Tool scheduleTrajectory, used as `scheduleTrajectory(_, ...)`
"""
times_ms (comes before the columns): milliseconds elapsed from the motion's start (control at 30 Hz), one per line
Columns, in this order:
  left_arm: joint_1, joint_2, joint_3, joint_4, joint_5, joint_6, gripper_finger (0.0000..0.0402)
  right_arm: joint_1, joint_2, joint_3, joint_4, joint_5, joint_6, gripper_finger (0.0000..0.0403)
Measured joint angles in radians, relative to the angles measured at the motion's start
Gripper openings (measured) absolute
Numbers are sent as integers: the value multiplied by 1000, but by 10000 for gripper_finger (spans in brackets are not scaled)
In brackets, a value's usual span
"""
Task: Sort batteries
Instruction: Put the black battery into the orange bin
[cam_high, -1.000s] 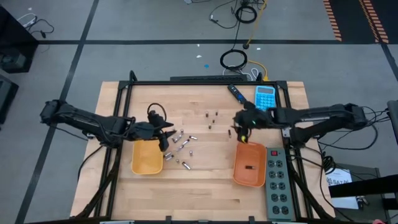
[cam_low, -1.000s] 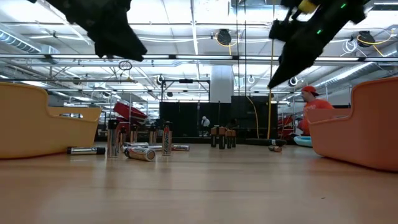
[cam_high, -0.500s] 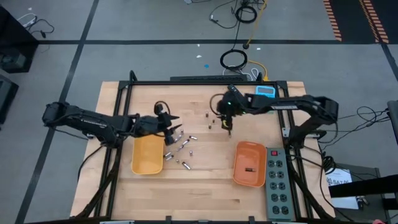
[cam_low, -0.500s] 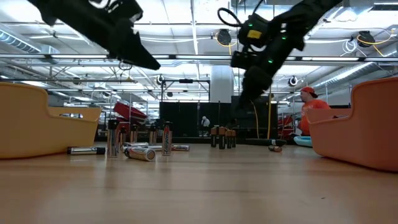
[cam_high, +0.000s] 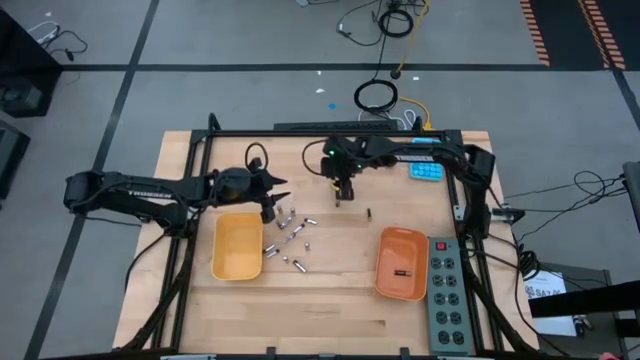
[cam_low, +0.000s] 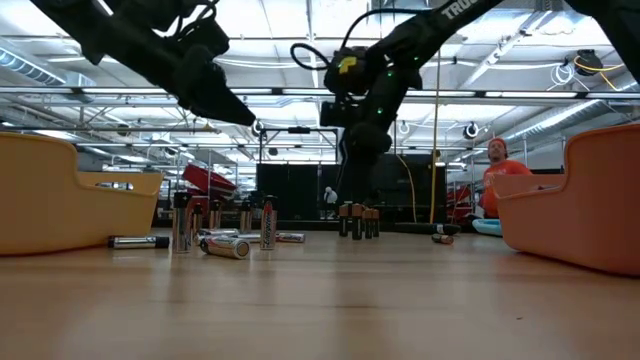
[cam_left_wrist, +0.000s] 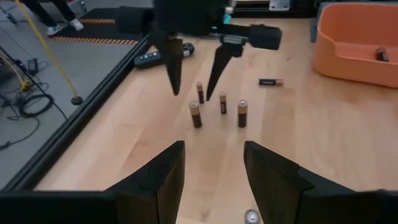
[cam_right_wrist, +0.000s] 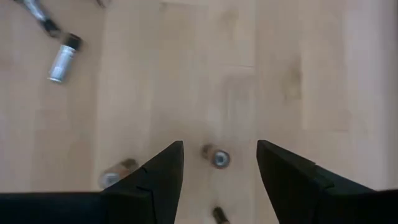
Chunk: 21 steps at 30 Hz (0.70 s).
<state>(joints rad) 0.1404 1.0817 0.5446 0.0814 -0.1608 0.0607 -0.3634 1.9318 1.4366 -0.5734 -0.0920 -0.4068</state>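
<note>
Above the far-centre of the table (cam_high: 330, 300), the right gripper (cam_high: 342, 192) now hangs over the small dark batteries (cam_left_wrist: 219, 109); it has travelled left from the orange tray (cam_high: 401, 263) across the last two earlier frames. Its fingers (cam_left_wrist: 174, 65) are spread apart, pointing down on either side of one upright dark battery (cam_right_wrist: 216, 156), not touching it. Four dark batteries stand upright in this group; one more lies flat (cam_left_wrist: 270, 81) to the right, apart from them.

The left gripper (cam_high: 275, 202) has moved slightly farther from the yellow tray (cam_high: 237, 248) and sits just left of the silvery batteries (cam_high: 292, 236), fingers (cam_left_wrist: 163, 177) open and empty. The silvery batteries have not shifted: some stand, some lie flat, right of the yellow tray.

One dark item lies inside the orange tray; whether it is a battery cannot be confirmed at this size. The right arm covers part of the blue calculator (cam_high: 428, 169). The wrist views cut off both grippers' finger bases.
</note>
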Motion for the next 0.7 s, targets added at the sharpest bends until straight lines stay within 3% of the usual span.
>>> scheduleTrajectory(400,-31,0,0,52,-36,-55,176,-18,25,12,-27,-5,-4,197)
scheduleTrajectory(700,-30,0,0,72,-117,-46,176,-29,68,12,-8,-13,-5,197)
